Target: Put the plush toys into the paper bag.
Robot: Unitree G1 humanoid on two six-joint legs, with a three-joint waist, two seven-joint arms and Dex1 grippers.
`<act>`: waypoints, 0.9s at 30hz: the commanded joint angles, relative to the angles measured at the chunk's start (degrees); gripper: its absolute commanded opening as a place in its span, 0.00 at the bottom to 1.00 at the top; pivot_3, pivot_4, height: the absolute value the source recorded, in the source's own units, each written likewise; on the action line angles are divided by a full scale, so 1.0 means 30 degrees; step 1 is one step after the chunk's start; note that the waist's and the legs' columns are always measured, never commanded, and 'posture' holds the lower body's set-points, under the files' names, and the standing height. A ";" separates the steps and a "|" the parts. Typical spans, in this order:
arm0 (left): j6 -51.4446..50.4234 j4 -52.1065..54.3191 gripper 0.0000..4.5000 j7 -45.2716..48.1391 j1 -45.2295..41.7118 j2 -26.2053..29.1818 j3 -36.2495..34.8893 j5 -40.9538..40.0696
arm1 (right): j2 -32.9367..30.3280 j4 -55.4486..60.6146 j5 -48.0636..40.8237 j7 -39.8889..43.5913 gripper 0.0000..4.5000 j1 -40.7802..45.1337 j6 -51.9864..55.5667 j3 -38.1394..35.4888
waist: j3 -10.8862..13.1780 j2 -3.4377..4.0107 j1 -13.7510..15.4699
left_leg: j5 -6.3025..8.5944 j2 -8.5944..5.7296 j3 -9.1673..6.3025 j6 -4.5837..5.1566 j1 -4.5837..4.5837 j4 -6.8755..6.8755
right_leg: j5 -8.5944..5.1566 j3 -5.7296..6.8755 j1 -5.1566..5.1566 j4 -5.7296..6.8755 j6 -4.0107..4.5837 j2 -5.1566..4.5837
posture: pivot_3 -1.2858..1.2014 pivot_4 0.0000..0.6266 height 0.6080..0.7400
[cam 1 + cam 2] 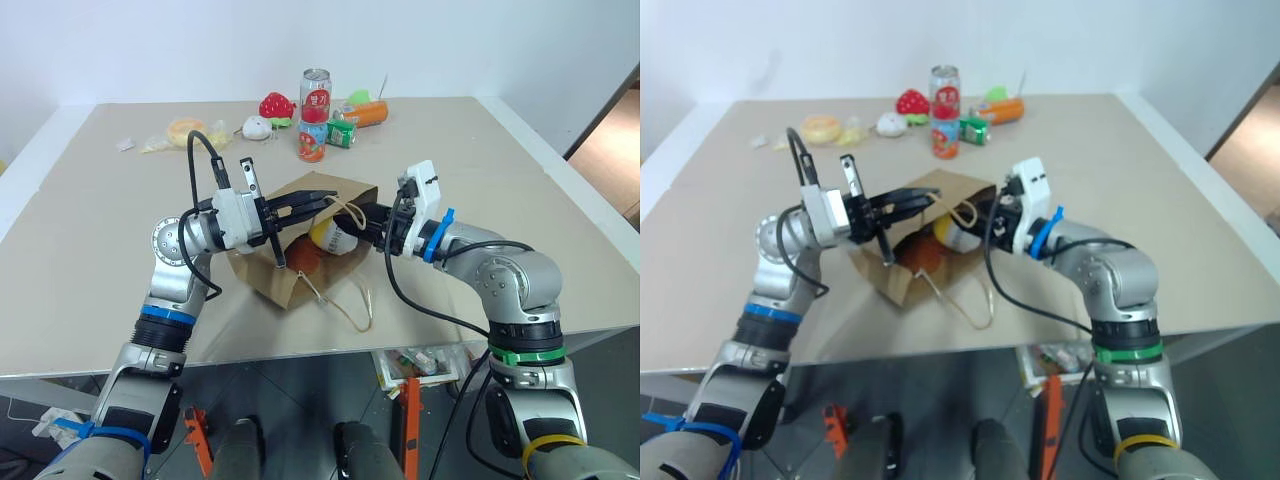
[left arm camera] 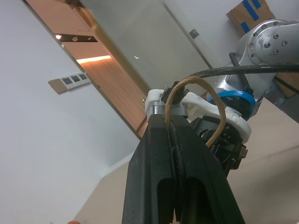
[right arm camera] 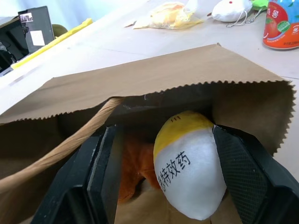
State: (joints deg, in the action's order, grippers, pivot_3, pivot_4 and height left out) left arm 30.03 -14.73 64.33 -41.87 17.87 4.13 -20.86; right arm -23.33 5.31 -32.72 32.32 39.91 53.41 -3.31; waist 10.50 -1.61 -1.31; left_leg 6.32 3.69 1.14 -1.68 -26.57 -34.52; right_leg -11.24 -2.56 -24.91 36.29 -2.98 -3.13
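Egg toy (image 3: 189, 170) sits just inside paper bag (image 1: 262, 268) mouth beside brown toy (image 3: 135, 170), directly between right gripper (image 3: 168, 186) fingers, spread apart. Left gripper (image 1: 300, 208), clamped on bag handle (image 2: 198, 100), holds mouth open.

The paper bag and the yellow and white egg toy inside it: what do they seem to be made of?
The paper bag: matte brown kraft paper, by its zigzag-cut rim and creases. The egg toy: probably soft, smooth stretch fabric over stuffing, by its rounded form and printed characters.
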 commanded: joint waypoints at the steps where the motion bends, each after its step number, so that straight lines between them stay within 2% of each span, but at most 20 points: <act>1: 0.0198 0.0268 0.00 -0.0062 -0.0475 -0.0039 -0.0188 -0.0190 | -0.2370 0.4248 -0.3524 0.3377 0.74 -0.2322 0.0412 -0.2753 | 0.0000 0.0000 0.0005 | 0.0000 0.0000 0.0001 0.0000 -0.0001 -0.0001 | 0.0000 -0.0002 0.0002 0.0000 0.0000 0.0000 | 0.52 0.24 1.00; 7: 0.0168 0.0362 0.00 -0.0057 -0.0373 0.0055 -0.0271 -0.0201 | -0.7139 0.5825 -0.3327 0.6436 0.74 -0.6295 0.0027 -0.4358 | -0.0002 -0.0003 0.0098 | 0.0004 -0.0015 0.0000 -0.0005 -0.0034 -0.0007 | -0.0031 -0.0011 0.0010 -0.0026 -0.0040 -0.0018 | 0.52 0.24 1.00; 10: 0.0188 0.0300 0.00 -0.0018 -0.0390 0.0038 -0.0257 -0.0219 | -0.8422 0.5030 -0.2100 0.6529 0.74 -0.7072 -0.0438 -0.3489 | -0.0001 -0.0002 -0.0047 | 0.0005 -0.0013 0.0021 -0.0007 0.0018 -0.0009 | 0.0001 -0.0031 0.0009 -0.0024 -0.0006 -0.0016 | 0.52 0.24 1.00; 14: 0.0293 0.0069 0.00 0.0024 -0.0529 -0.0057 -0.0241 -0.0215 | -0.7955 0.4583 -0.1516 0.6397 0.74 -0.7200 -0.1049 -0.1918 | -0.0001 -0.0011 -0.0060 | 0.0007 -0.0011 0.0015 -0.0011 0.0067 -0.0016 | 0.0037 -0.0037 0.0028 -0.0023 0.0024 -0.0006 | 0.52 0.24 1.00; 18: 0.0323 0.0141 0.00 0.0021 -0.0515 -0.0064 -0.0257 -0.0231 | -0.6091 0.3024 0.0120 0.4858 0.74 -0.6208 -0.1793 0.0445 | -0.0001 -0.0011 -0.0028 | 0.0005 -0.0014 0.0019 -0.0008 0.0057 -0.0020 | 0.0051 -0.0048 0.0025 -0.0022 0.0011 -0.0007 | 0.52 0.24 1.00; 27: 0.0388 0.0168 0.00 -0.0007 -0.0504 -0.0025 -0.0311 -0.0177 | -0.4359 0.0874 0.1521 0.4145 0.74 -0.4962 -0.2278 0.2218 | -0.0006 -0.0025 0.0041 | 0.0003 -0.0021 0.0025 -0.0006 0.0015 -0.0038 | 0.0037 -0.0068 0.0004 -0.0025 -0.0019 -0.0002 | 0.52 0.24 1.00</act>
State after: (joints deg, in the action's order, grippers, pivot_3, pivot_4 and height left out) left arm 30.22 -15.28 64.43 -42.27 17.54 3.97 -20.83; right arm -37.69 8.52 -29.49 44.65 23.12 48.38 1.49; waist 10.49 -1.69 -1.19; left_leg 6.33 3.61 1.21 -1.70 -26.53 -34.64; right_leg -11.14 -2.78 -24.89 36.21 -3.06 -3.13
